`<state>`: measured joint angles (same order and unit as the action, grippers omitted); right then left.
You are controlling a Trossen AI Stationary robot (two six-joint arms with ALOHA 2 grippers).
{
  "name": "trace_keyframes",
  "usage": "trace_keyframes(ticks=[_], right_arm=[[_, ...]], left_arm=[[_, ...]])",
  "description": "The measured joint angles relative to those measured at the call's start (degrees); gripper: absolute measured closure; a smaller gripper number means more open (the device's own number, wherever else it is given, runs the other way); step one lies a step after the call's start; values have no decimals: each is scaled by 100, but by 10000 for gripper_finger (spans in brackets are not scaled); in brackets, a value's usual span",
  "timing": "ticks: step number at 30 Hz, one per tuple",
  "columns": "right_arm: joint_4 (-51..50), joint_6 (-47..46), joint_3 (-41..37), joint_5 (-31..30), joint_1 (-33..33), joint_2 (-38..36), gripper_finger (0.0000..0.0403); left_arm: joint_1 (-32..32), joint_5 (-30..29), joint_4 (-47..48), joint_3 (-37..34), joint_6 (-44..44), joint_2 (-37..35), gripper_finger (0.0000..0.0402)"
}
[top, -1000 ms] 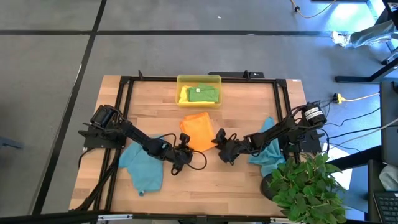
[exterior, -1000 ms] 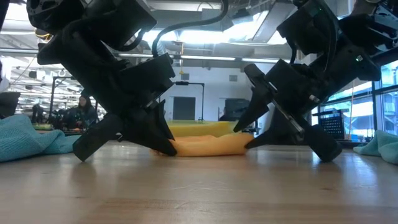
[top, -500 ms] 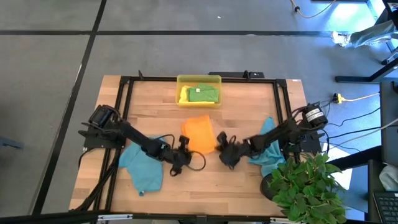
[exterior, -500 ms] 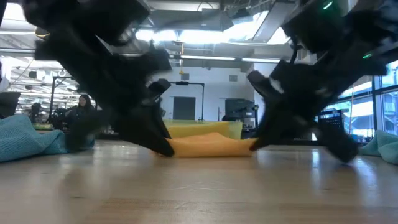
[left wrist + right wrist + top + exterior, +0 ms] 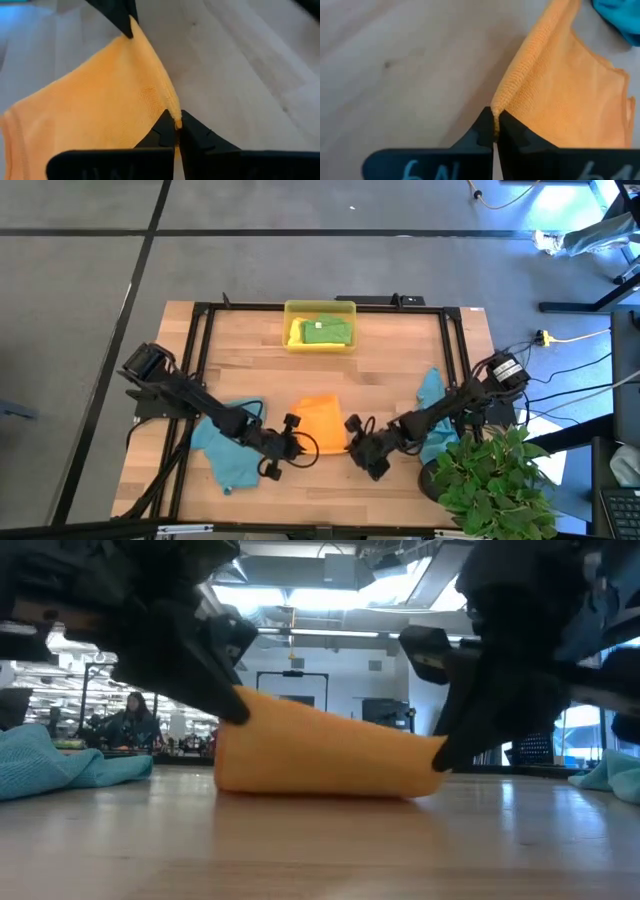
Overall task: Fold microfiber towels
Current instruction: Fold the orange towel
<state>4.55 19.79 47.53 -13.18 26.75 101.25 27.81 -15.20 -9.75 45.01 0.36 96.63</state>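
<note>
I had both grippers raised a little over the worktop [image 5: 230,360], just in front of its middle, each pinching a corner of the orange towel [image 5: 322,423]. The left gripper [image 5: 296,446] was fully closed on the towel's front-left corner; in its wrist view I saw the two fingertips [image 5: 162,131] meeting with a sliver of orange cloth squeezed between them. The right gripper [image 5: 352,448] was likewise clamped tight on the front-right corner, its fingertips [image 5: 485,129] nipping the folded hem of the cloth.

From the low view the orange towel was lifted along its near edge — raised highest at the left gripper's side and sloping down toward the right gripper — while its far part rested on the wood. It sat about midway between the worktop's left and right edges, in the front half.

One teal towel [image 5: 228,452] lay crumpled toward the front-left corner, under the left arm. The other teal towel [image 5: 433,392] lay bunched by the right edge, partly beneath the right arm. The yellow tray [image 5: 320,308] stood at the middle of the back edge, holding the green towel [image 5: 328,330] on top of the yellow towel [image 5: 296,332] — both inside the tray
</note>
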Motion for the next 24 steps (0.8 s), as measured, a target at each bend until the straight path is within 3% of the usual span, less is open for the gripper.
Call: trace_keyframes(ticks=[12,19,24], right_arm=[[84,-335,41,1081,-299,-203,397],[529,-381,45,1275,-309,-205,397],[990,-449,34,2170,-790,-208,397]], left_arm=[[2,627,-101,5,-304,5,401],[106,777,-116,13,-291,3,401],[-94,1073,-128,-195,-293,-26,401]])
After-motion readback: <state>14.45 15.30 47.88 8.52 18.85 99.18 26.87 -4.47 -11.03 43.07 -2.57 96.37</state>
